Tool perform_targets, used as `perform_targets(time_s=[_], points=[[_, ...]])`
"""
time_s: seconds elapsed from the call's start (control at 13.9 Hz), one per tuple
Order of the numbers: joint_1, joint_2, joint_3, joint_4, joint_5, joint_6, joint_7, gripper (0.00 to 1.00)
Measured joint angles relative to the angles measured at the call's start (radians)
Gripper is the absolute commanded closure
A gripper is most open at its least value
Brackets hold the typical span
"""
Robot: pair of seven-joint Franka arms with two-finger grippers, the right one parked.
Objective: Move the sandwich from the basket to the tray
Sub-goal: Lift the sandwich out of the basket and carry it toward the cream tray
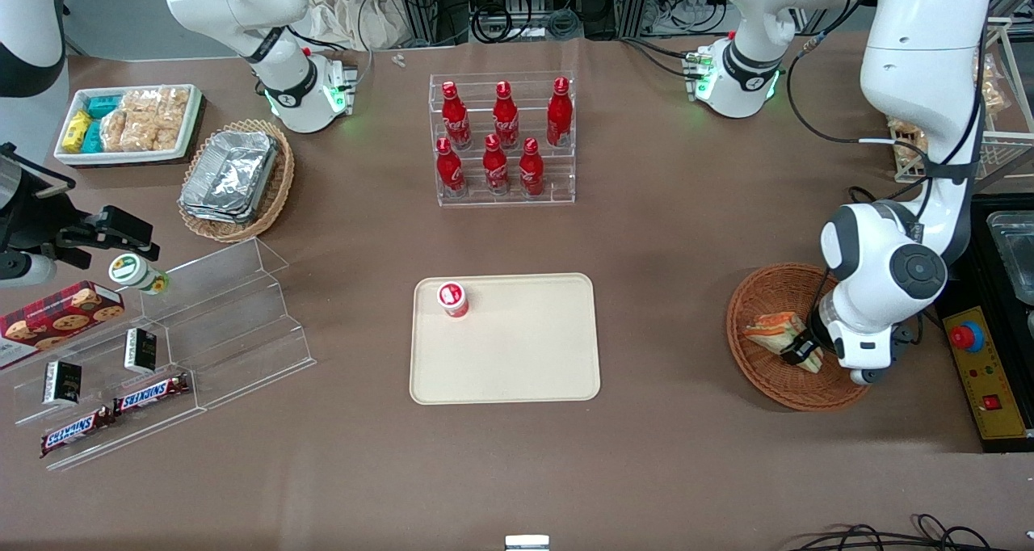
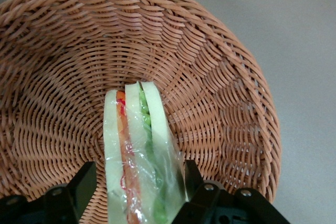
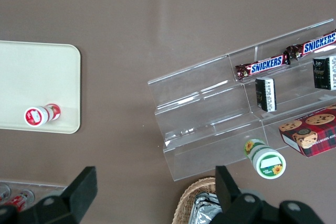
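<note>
Brown cloth covers the whole table (image 1: 687, 236), and the things stand spread over it. Toward the working arm's end of the table lies the round reddish-brown basket (image 1: 763, 292), and in it rests the sandwich (image 1: 775, 330), a wedge in clear wrap with white bread and orange and green layers. The gripper (image 1: 806, 351) is down inside the basket, at the end of the sandwich nearer to the front camera. From the left wrist view the sandwich (image 2: 137, 156) stands on its edge between the two black fingers (image 2: 84, 182); one finger is just beside each face of the wedge, with the jaws apart, and I cannot tell if they already press on the wrap. The sandwich touches the woven floor of the basket (image 2: 63, 66). The cream tray (image 1: 517, 357) lies in the middle of the table, well apart from the basket, and a small red and white cup (image 1: 453, 299) stands on it near one corner. Farther from the camera stands a clear rack with red bottles (image 1: 502, 135).
</note>
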Motion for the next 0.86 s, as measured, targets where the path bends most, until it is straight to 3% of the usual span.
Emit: perform_targets(time_s=[0.07, 0.14, 0.58, 0.86], points=[[0.000, 0.000, -0.001, 0.000, 0.000, 0.005, -0.007, 0.90], [0.000, 0.000, -0.001, 0.000, 0.000, 0.009, -0.015, 1.00], [-0.005, -0.068, -0.007, 0.018, 0.000, -0.050, -0.038, 1.00], [-0.024, -0.191, -0.017, 0.194, 0.000, -0.483, -0.039, 1.00]])
